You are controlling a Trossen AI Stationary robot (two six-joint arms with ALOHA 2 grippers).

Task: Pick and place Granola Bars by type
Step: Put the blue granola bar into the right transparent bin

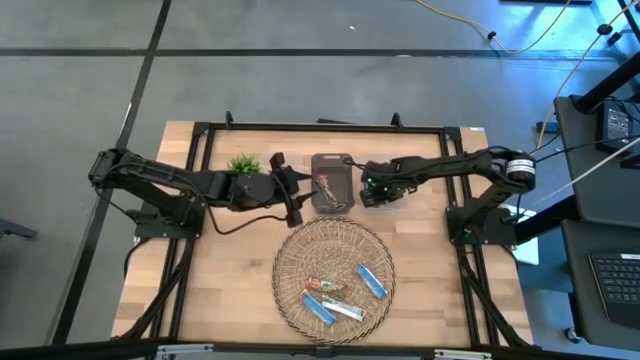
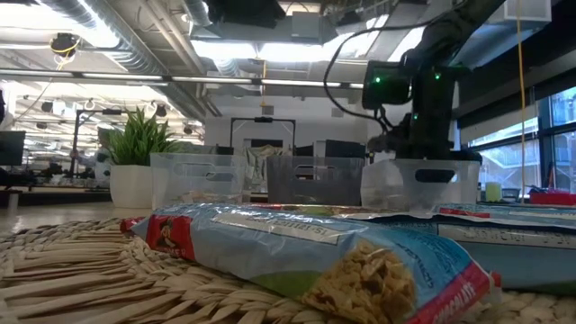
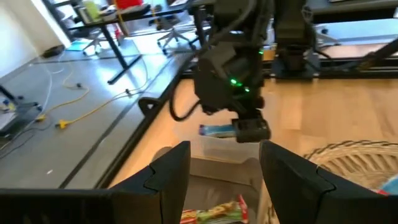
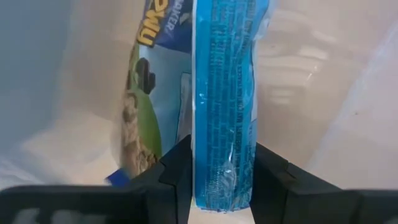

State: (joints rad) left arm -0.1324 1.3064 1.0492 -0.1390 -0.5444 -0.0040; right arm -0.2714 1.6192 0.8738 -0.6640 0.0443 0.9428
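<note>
While the right gripper (image 4: 222, 180) clamps a blue bar (image 4: 224, 99) over the clear bin (image 1: 383, 190) right of centre in the high view, a second blue-green bar (image 4: 155, 106) already lies inside, so a tilted drop could hang the new one on the bin wall. The right arm reaches in from the right edge, wrist bent down into the bin. The left gripper (image 3: 224, 168), fingers apart and empty, hovers over the dark middle bin (image 1: 333, 180); remaining bars (image 1: 345, 290) sit in the wicker basket (image 1: 290, 250), lower centre.
</note>
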